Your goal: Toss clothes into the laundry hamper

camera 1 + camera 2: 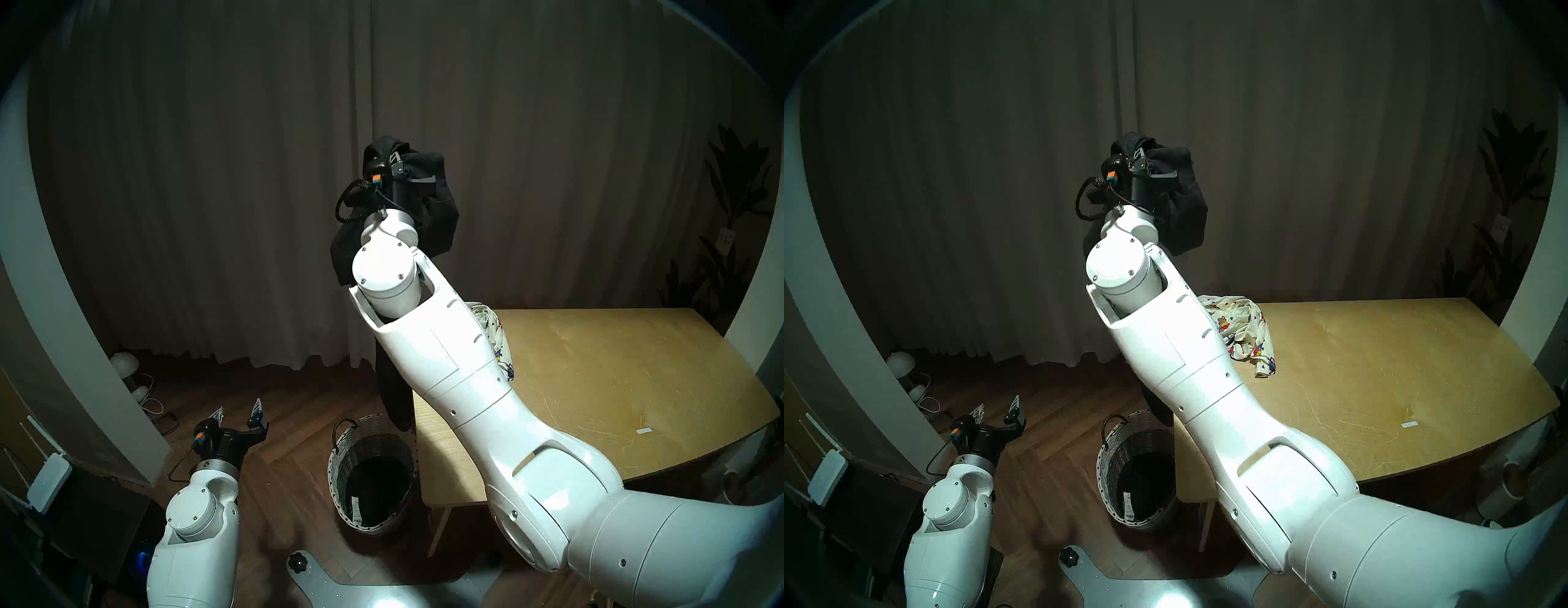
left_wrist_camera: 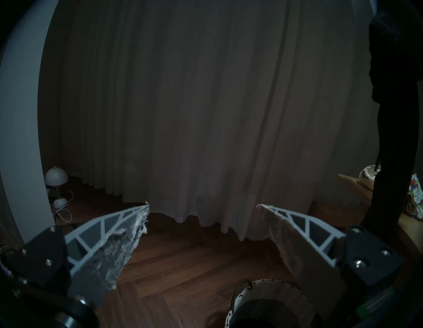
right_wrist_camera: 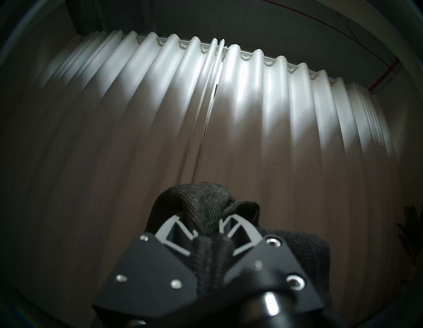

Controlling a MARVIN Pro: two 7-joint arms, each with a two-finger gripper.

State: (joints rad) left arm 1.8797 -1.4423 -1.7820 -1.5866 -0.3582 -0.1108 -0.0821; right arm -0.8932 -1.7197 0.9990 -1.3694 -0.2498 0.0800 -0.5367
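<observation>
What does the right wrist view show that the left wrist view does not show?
Only the right wrist view shows the right gripper shut on the dark grey garment and the curtain rail at the top. Only the left wrist view shows the open left gripper, the round woven wicker hamper and the white mushroom lamp. Both show the pleated pale curtain.

Pale curtain [image 1: 254, 191] across back wall, wooden table [image 1: 615, 382] at right, small white dome lamp [image 1: 124, 364] on wood floor [image 1: 297, 395], white router [image 1: 49, 482] far left.
</observation>
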